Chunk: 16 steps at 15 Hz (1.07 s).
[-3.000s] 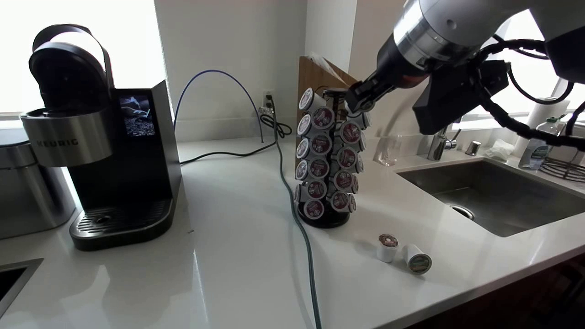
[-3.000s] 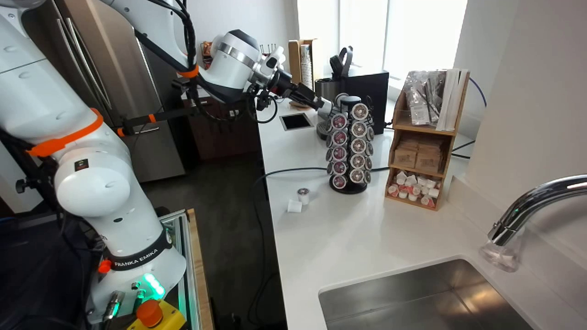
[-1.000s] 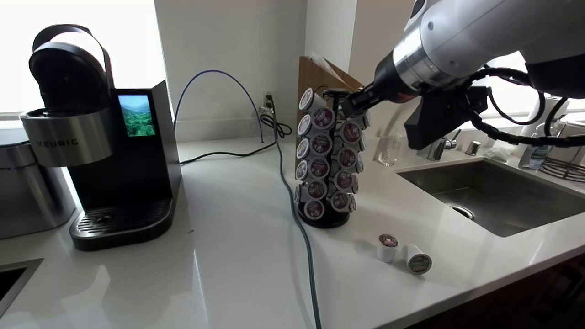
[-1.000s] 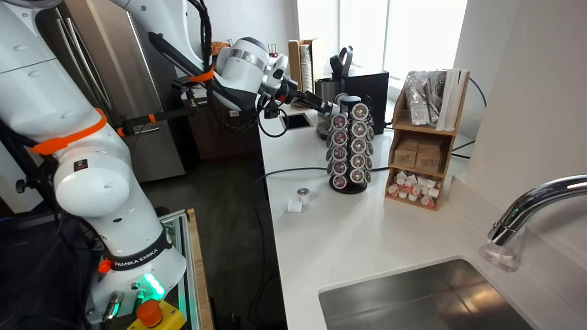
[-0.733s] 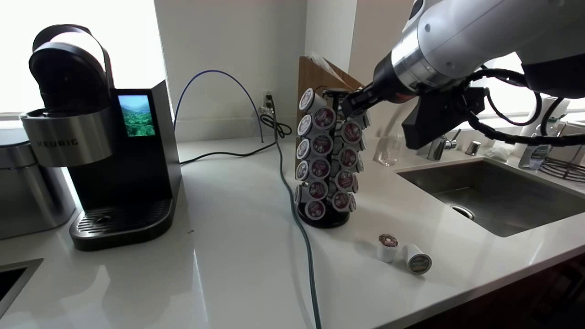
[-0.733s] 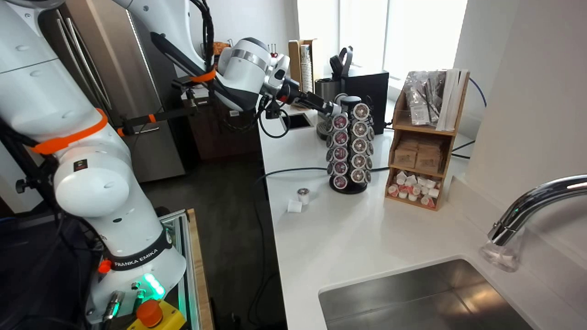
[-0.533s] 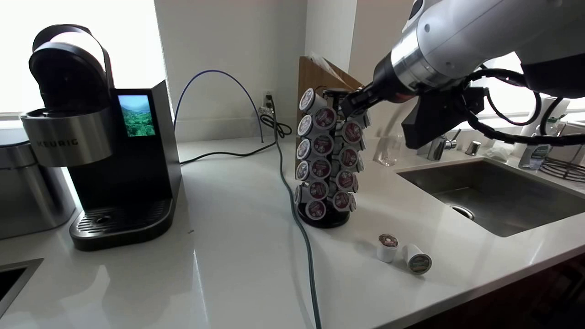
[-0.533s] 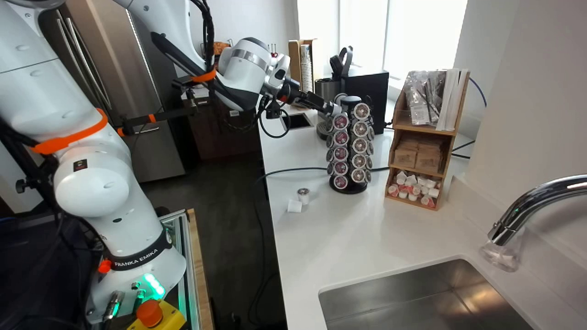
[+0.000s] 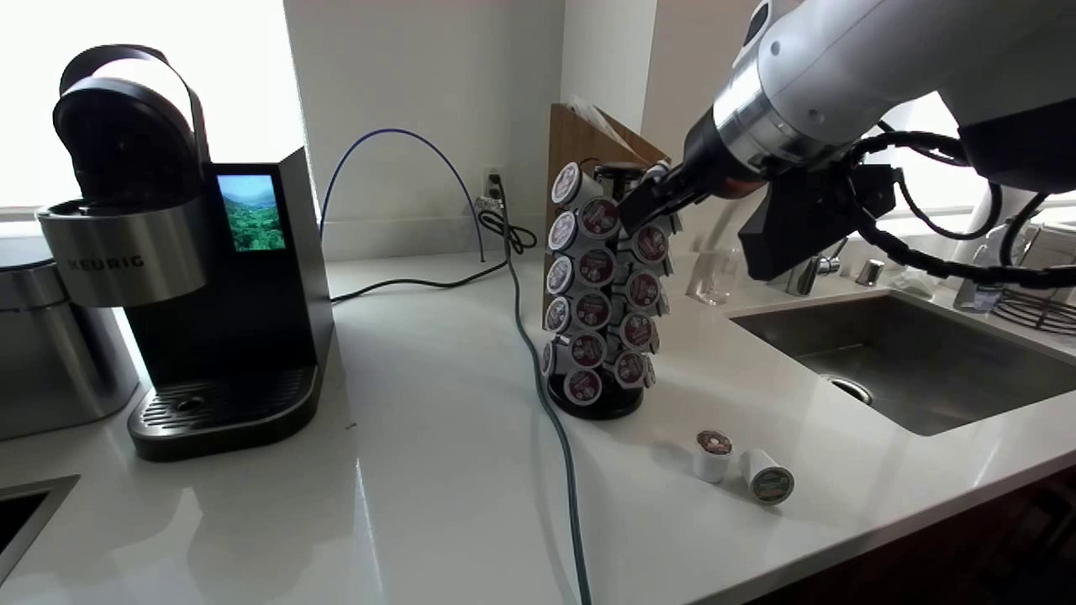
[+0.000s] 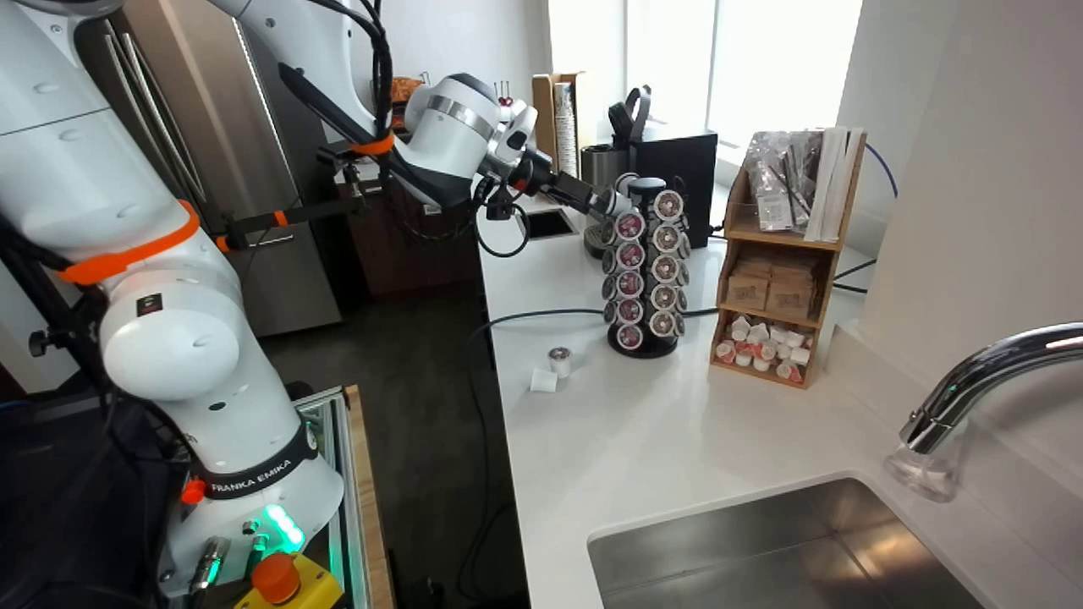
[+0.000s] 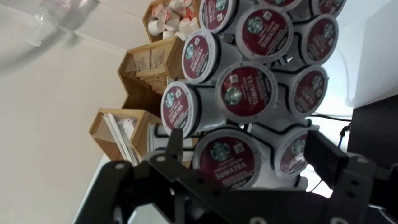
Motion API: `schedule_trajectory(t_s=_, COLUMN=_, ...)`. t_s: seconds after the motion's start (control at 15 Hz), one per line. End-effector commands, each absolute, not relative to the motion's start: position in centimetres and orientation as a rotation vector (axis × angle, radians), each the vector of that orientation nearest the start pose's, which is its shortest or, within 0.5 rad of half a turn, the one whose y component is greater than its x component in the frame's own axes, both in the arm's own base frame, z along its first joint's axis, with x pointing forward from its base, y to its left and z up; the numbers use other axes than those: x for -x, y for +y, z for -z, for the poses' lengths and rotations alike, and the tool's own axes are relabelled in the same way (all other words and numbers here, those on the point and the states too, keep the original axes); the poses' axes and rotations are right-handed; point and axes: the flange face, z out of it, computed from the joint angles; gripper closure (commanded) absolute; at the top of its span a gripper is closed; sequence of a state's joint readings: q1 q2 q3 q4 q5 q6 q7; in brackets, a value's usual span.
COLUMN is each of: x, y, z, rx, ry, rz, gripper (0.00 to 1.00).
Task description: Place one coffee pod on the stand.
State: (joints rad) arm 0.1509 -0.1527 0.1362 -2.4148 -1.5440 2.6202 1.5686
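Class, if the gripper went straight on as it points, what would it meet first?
Probably the Sumatra pod framed by the open gripper in the wrist view, high on the stand; depth is unclear.

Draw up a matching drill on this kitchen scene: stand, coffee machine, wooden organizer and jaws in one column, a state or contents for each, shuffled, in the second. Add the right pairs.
Column one
1. stand
2. coffee machine
3. wooden organizer
4. jaws

Column two
A. lid raised
B. spread apart in the wrist view
C. carries pods in columns
D. small white cups in its lowest compartment

Right pairs: 1-C, 2-A, 3-D, 4-B
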Motion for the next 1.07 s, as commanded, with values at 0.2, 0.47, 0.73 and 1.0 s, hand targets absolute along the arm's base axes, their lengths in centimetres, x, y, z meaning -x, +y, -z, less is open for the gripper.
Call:
schedule_trajectory(t_s=0.2, x=-42.4, y=16.9, z=-35.6, rx=3.297, ry=0.112, rz=1.019, gripper=0.0)
schedule_trajectory(t_s=0.47, x=-40.0, y=18.2, z=-34.5, rx=3.3, ry=0.149, rz=0.666, gripper=0.0)
schedule_trajectory(t_s=0.73, x=-40.4, y=19.0, z=-34.4, rx=3.281, ry=0.137, rz=0.635, gripper=0.0)
schedule_trajectory(t_s=1.0, x=-40.2, y=18.9, z=-34.6, rx=3.276, ry=0.14, rz=0.623, gripper=0.0)
